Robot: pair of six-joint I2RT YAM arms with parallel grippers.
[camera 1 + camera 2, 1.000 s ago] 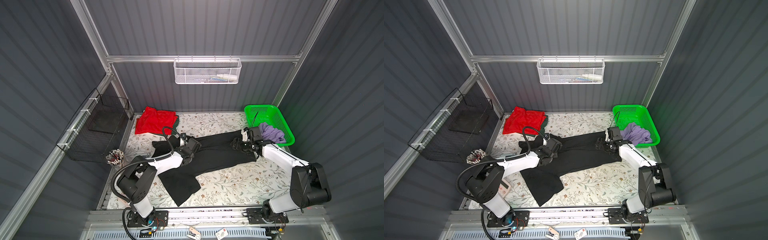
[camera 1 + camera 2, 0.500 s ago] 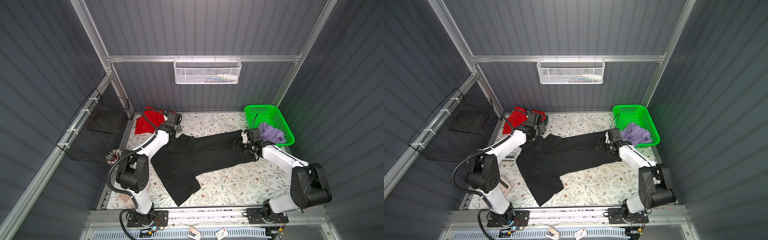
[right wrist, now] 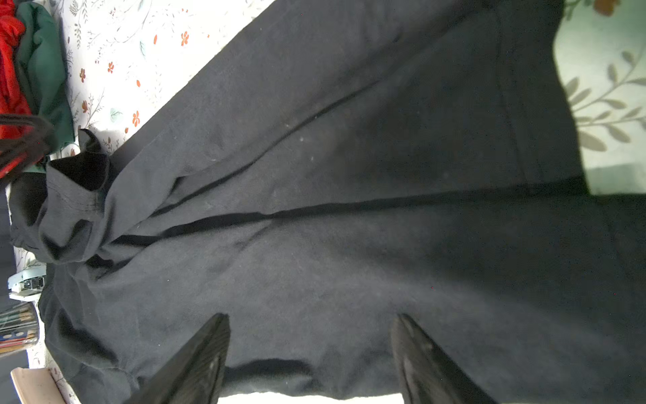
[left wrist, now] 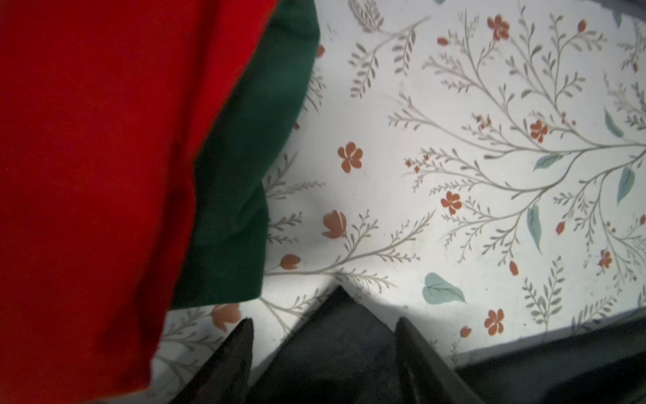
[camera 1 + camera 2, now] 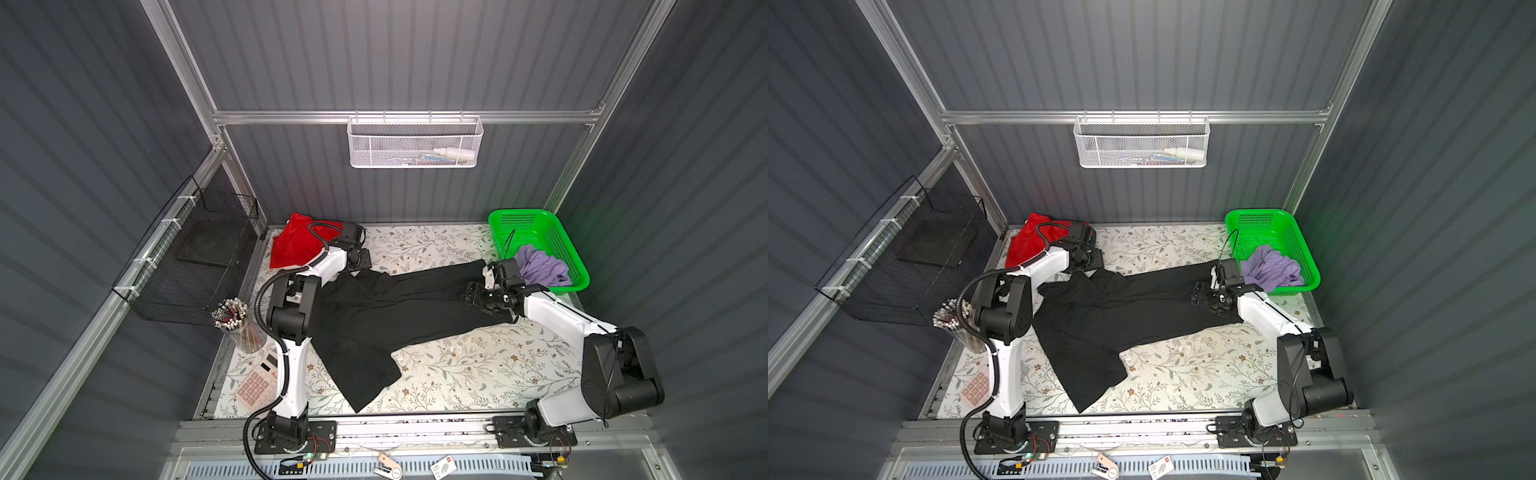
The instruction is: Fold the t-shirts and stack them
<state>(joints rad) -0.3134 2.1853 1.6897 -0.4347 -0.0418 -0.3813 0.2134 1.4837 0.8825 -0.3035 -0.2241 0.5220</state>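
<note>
The large black t-shirt (image 5: 395, 316) (image 5: 1121, 316) lies spread and creased across the middle of the flowered table. My left gripper (image 5: 359, 259) (image 4: 323, 320) is at the back left, open, with a pointed corner of the black shirt lying loose between its fingers. Right beside it the red t-shirt (image 5: 295, 245) (image 4: 87, 175) lies on top of the dark green t-shirt (image 4: 244, 175). My right gripper (image 5: 478, 297) (image 3: 309, 316) stands open over the black shirt's right end. The lavender t-shirt (image 5: 540, 266) (image 5: 1271, 268) is bunched in the green basket (image 5: 519, 212).
A cup of pencils (image 5: 237, 324) and a calculator (image 5: 259, 382) sit along the table's left edge. A black wire basket (image 5: 199, 257) hangs on the left wall and a white mesh basket (image 5: 413, 141) on the back wall.
My left gripper has swung from the middle of the black shirt to the back left beside the red shirt. The right gripper has barely moved.
</note>
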